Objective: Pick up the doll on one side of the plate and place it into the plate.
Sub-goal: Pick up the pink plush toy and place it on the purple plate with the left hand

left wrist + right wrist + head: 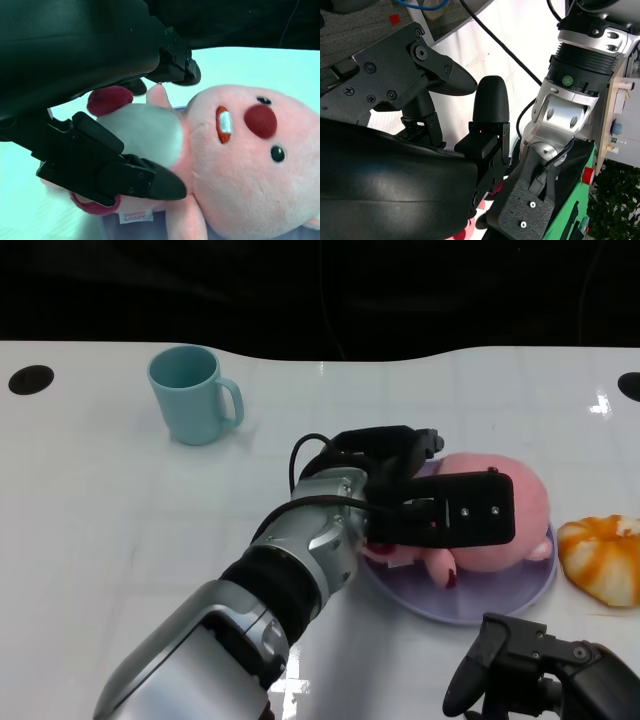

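Left wrist view gives me the best read on the pink plush doll [250, 165]: stuffed fabric, light, squashy, no risk of breakage, grippy rather than slick. I'd take it by the body, not the head; the torso compresses and the fingers can sink in. Left hand [100, 170] has let go of it there now, fingers [145, 182] open at the white belly.

Head view places it: doll lies on the purple plate [500, 605], left hand [440, 505] over it, so I judge drawing the hand away is the step left. That view also shows what the wrist cams miss: teal mug [195, 395] well apart at the far left, and an orange-and-white plush [605, 555] just beside the plate.

Right hand [545, 670] sits low near the table edge, empty, fingers shut. Right wrist view shows mostly hand hardware and the left forearm [575, 80]; just bits of the doll.
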Controlling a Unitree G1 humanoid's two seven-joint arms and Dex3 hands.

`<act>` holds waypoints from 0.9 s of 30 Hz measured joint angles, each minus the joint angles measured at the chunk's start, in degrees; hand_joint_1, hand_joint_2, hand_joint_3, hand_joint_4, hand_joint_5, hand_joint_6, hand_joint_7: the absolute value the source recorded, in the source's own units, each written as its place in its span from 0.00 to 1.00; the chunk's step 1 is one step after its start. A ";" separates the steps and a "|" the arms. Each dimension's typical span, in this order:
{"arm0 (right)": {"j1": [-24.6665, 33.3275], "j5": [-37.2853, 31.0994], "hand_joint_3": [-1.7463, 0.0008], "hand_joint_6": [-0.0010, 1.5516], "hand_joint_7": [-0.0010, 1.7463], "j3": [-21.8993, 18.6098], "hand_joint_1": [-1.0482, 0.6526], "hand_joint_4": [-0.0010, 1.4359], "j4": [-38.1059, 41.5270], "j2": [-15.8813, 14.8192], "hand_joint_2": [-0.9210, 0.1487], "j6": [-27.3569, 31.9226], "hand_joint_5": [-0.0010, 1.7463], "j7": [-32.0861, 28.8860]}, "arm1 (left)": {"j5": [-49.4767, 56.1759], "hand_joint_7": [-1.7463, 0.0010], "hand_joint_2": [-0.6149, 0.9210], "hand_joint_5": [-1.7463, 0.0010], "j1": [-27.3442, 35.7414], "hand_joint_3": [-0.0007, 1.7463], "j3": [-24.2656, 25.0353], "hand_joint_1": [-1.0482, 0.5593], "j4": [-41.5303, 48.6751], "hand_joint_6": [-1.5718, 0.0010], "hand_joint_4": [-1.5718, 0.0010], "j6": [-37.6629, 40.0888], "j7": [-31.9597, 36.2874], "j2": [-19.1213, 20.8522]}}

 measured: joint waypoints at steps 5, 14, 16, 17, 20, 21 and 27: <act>-0.16 -0.01 0.41 0.39 0.79 -0.44 0.48 0.46 0.71 -0.14 0.34 -0.35 0.98 0.24 | 1.50 1.00 1.00 1.00 0.00 0.28 -1.87 0.08 -2.96 0.97 1.00 0.19 -0.78 0.92; -0.45 0.27 0.40 0.39 0.79 -1.91 0.49 0.46 1.61 -0.19 0.34 -1.27 0.97 0.98 | 1.84 0.99 1.00 0.99 2.82 0.28 -2.29 0.06 -14.40 0.96 0.99 0.70 -4.08 5.74; -0.58 0.28 0.41 0.39 0.79 -2.13 0.49 0.46 1.76 -0.24 0.34 -1.41 0.98 1.14 | 1.41 0.99 1.00 0.99 5.36 0.29 -1.95 0.06 -19.43 0.96 0.98 0.77 -5.39 7.68; -0.60 0.28 0.41 0.39 0.79 -2.21 0.49 0.45 1.80 -0.27 0.34 -1.48 0.98 1.18 | 1.17 0.99 1.00 0.98 6.77 0.29 -1.82 0.06 -22.22 0.96 0.97 0.84 -6.20 8.75; -0.61 0.31 0.41 0.39 0.79 -2.33 0.49 0.45 1.82 -0.32 0.33 -1.48 0.98 1.32 | 0.73 0.99 1.00 0.97 9.92 0.29 -1.05 0.06 -28.73 0.95 0.96 1.20 -8.45 11.25; -0.63 0.36 0.41 0.39 0.79 -2.37 0.48 0.45 1.84 -0.34 0.33 -1.48 0.98 1.39 | 0.30 0.99 1.00 0.97 11.05 0.29 -0.37 0.06 -31.11 0.95 0.95 1.24 -9.22 12.09; -0.64 0.50 0.42 0.38 0.79 -2.91 0.48 0.45 2.10 -0.55 0.32 -1.52 0.98 1.59 | -4.49 0.97 1.00 0.94 18.60 0.27 4.16 0.09 -45.65 0.92 0.92 1.59 -13.81 15.91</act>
